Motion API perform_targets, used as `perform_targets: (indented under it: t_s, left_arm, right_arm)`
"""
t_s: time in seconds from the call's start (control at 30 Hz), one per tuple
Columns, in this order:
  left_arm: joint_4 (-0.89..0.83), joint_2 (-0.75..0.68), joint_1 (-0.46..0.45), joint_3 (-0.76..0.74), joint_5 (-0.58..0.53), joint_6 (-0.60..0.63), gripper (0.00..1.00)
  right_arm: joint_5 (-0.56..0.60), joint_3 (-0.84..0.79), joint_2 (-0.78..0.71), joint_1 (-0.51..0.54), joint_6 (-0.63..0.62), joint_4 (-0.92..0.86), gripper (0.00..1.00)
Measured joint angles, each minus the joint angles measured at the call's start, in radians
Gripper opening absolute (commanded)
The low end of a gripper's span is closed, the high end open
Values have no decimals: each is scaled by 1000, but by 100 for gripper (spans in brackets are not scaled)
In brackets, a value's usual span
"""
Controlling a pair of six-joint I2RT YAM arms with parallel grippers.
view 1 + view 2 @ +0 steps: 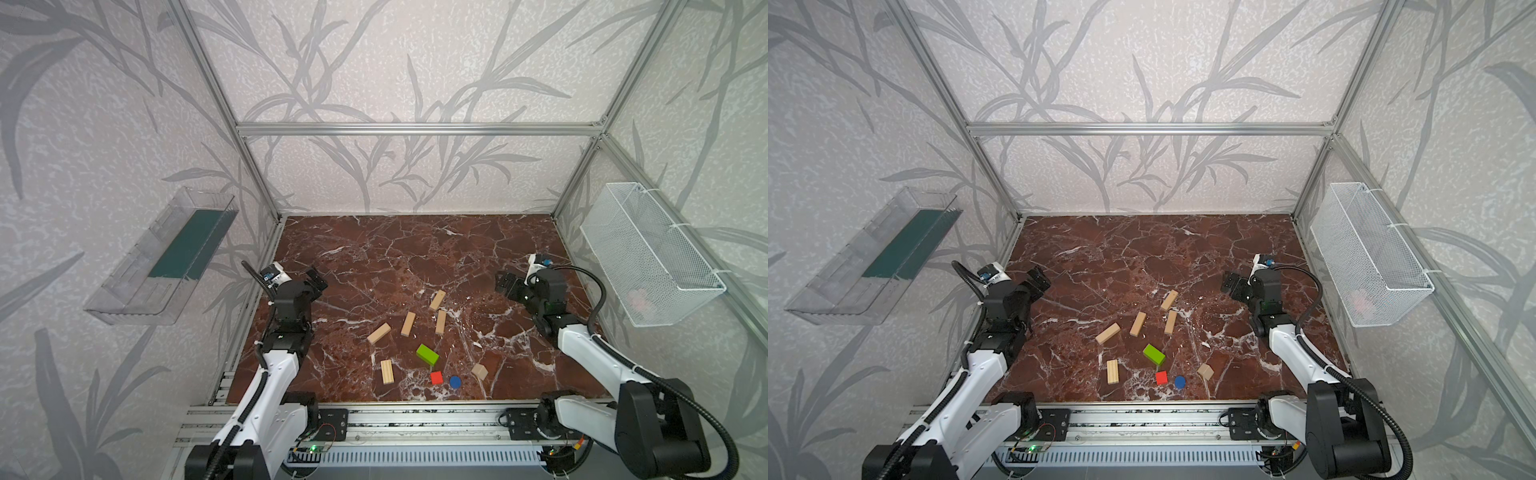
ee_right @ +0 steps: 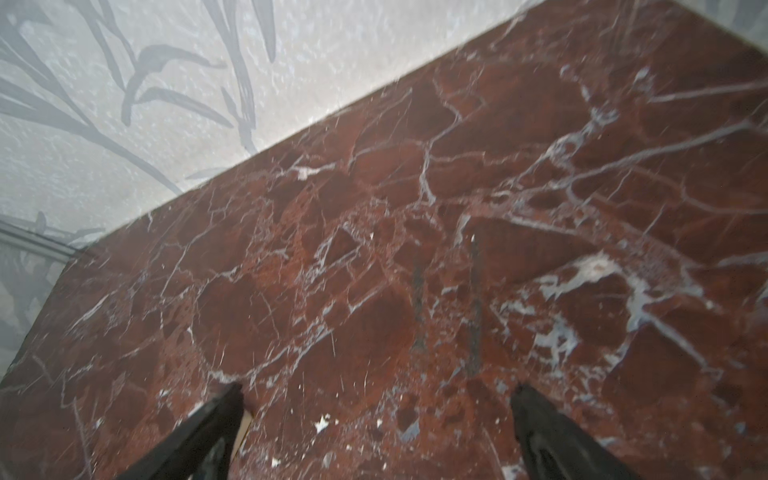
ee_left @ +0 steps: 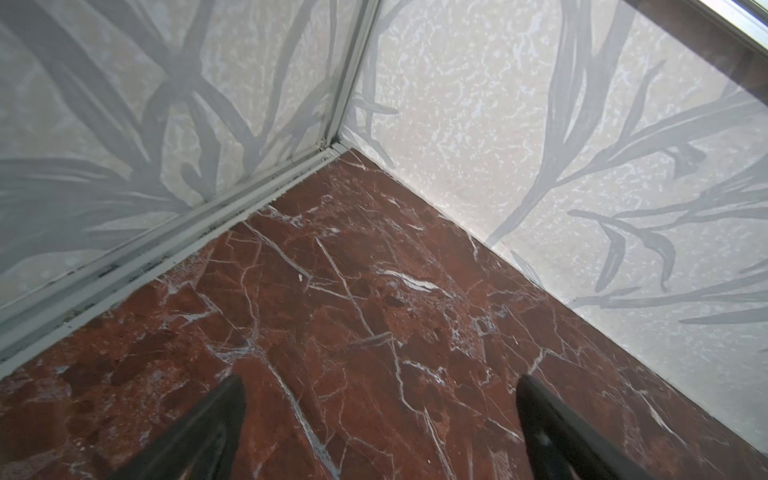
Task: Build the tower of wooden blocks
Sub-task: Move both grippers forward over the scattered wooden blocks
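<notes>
Between left claw (image 1: pixel 318 279) and right claw (image 1: pixel 505 284), blocks (image 1: pixel 408 323) (scattered)

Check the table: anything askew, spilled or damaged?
Nothing looks damaged or spilled. The planks, lime-green brick, red cube, blue disc and peaked piece lie scattered at mixed angles on the table, none stacked. The left gripper and right gripper are open and empty. A pinkish thing in the wire basket is too blurred to identify.

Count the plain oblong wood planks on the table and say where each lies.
5, all flat on the table, apart: back plank, middle plank, right plank beside it, left plank, front plank nearest the front edge. None looks hidden.
</notes>
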Motion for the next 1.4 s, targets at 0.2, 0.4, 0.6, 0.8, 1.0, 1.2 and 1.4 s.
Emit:
perform_targets:
  t_s: [0.2,0.4,0.6,0.8,1.0,1.2,1.4]
  left_arm:
    - [-225,6,-19,106,133,-55,99]
    - [-412,46,-141,185,232,-84,99]
    - [-525,132,-358,248,266,-110,99]
    - [-593,283,-541,306,298,-138,90]
    - [-630,424,-684,373,298,-159,82]
    - [-677,581,-769,495,267,-148,78]
    - [-715,717,-802,601,240,-124,73]
  right_arm:
    - [-88,85,9,11,13,-191,99]
    - [-154,150,27,81,1,-325,99]
    - [-135,206,31,241,-35,-479,99]
    - [-113,214,42,377,-22,-573,99]
    - [-126,199,48,462,28,-589,99]
    - [-143,178,61,463,53,-581,99]
    - [-151,178,63,463,53,-563,99]
